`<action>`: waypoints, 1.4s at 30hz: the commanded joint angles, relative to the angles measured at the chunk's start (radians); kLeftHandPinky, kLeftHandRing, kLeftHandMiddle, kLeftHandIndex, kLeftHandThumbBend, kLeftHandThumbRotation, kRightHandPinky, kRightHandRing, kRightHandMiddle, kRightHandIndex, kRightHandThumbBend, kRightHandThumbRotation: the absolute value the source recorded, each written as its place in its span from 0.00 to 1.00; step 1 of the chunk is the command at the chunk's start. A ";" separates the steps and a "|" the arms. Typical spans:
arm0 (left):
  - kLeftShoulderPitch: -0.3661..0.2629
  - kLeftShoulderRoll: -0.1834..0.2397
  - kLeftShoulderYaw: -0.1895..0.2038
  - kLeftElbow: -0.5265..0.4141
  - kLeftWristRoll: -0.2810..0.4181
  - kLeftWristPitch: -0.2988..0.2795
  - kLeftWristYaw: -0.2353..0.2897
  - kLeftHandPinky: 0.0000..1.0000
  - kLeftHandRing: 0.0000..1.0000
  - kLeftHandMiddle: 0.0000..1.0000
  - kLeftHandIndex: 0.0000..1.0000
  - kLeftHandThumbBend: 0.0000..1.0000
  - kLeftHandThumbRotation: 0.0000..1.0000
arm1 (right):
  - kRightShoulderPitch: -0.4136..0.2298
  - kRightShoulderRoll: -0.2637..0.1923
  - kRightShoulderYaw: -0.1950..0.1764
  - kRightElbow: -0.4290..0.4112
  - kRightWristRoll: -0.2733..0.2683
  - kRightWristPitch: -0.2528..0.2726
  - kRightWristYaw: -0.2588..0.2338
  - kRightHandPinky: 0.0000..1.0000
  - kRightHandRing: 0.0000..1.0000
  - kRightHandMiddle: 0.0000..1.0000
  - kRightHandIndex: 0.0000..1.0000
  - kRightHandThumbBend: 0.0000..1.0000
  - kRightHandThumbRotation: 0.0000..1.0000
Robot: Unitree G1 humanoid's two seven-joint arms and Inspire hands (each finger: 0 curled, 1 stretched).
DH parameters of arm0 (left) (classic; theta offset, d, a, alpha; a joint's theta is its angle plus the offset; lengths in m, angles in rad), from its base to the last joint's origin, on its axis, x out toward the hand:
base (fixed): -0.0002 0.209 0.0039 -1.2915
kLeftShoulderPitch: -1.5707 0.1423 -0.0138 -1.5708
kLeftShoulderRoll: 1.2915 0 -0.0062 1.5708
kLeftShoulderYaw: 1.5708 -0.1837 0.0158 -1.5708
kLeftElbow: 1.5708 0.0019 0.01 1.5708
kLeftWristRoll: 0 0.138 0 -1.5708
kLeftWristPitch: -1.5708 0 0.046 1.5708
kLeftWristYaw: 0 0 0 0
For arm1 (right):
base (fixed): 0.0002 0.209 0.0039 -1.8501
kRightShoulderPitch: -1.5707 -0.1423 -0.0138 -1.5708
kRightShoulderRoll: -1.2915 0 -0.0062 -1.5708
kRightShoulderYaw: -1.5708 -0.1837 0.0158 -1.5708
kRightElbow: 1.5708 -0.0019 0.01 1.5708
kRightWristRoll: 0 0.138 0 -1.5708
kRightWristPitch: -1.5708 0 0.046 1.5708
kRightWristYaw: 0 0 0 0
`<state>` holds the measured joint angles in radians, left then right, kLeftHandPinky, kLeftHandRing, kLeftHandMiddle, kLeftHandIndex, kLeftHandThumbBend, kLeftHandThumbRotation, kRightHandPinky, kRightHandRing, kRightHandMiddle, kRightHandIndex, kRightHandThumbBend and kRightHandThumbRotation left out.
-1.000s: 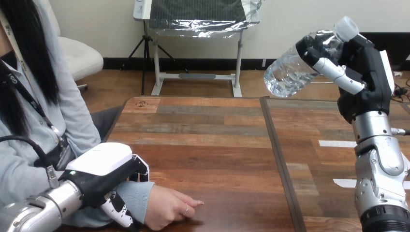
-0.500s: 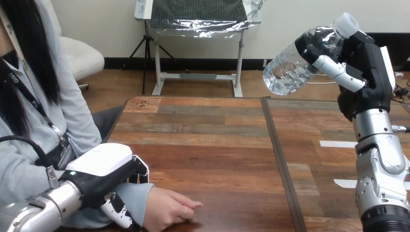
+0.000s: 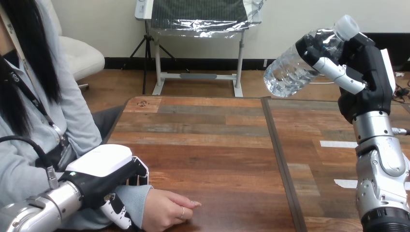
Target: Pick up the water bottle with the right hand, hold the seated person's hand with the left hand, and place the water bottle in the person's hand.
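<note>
Above the table [image 3: 208, 145], right hand [image 3: 367, 67] grips the water bottle [image 3: 290, 72]; left hand [image 3: 104, 174] clasps person's wrist [image 3: 133, 198].

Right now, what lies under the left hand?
The person's wrist, resting on the table; the left hand curls round it. The part beneath the palm is hidden.

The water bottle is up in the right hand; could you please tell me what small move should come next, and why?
Probably carry the water bottle leftward and down toward the person's hand. The right hand grips it, tilted, high over the right of the table; the left hand is curled round the person's wrist, whose hand rests empty on it.
</note>
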<state>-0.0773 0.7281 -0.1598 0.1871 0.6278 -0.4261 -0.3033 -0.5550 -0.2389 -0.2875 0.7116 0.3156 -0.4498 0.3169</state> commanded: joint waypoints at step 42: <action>-0.196 -0.027 0.042 -0.138 -0.127 -0.024 0.000 0.20 0.26 0.32 0.33 0.89 0.00 | -0.002 0.091 0.073 0.013 -0.062 -0.065 0.049 0.28 0.38 0.45 0.45 0.61 0.00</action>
<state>-0.0996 0.7244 -0.1558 0.1293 0.5375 -0.4243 -0.3372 -0.5307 -0.1779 -0.2304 0.7227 0.2689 -0.4646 0.3709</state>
